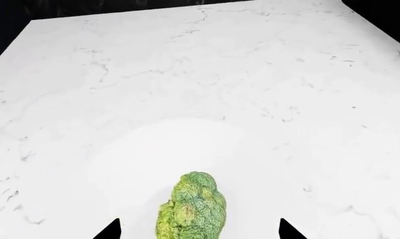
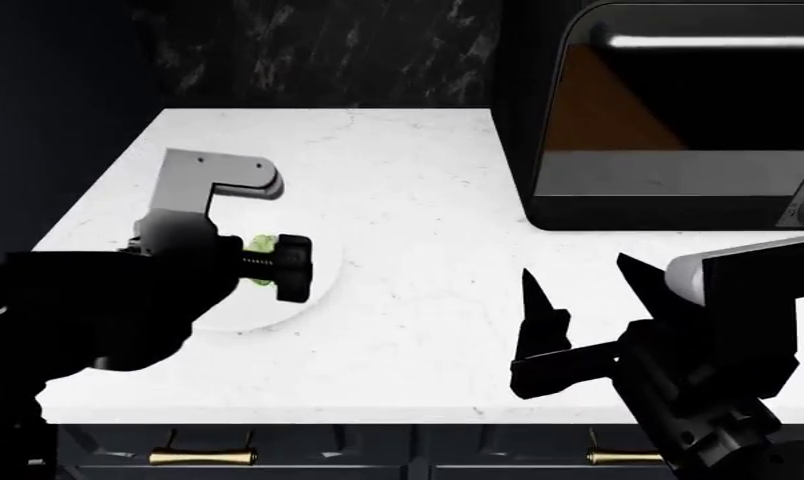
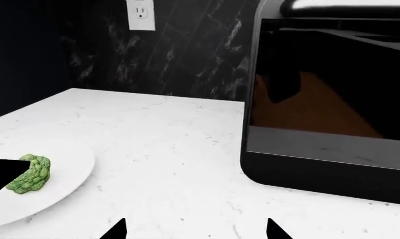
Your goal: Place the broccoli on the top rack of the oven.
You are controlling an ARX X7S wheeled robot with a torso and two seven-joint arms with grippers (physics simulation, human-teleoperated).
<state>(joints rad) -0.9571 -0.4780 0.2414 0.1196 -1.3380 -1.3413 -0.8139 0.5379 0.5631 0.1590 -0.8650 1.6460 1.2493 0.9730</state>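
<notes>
Left pincer [image 2: 279, 268] open, straddled broccoli [image 1: 192, 206] lying between its fingertips on white plate [image 3: 67, 172], worktop [image 2: 416, 230]; long axis ran along approach line. Right pincer [image 2: 582, 300] open, empty, well apart; left arm nearer.

White marble countertop [image 2: 416, 200] with faint grey veining, evenly lit, extending from the near edge to a far wall [image 3: 186, 50] of black, pale-veined stone. A white electrical outlet [image 3: 141, 14] is mounted on that wall. Below the near edge, dark cabinet drawers [image 2: 375, 455] carry brass handles [image 2: 202, 457]. The far left lies in deep shadow.
</notes>
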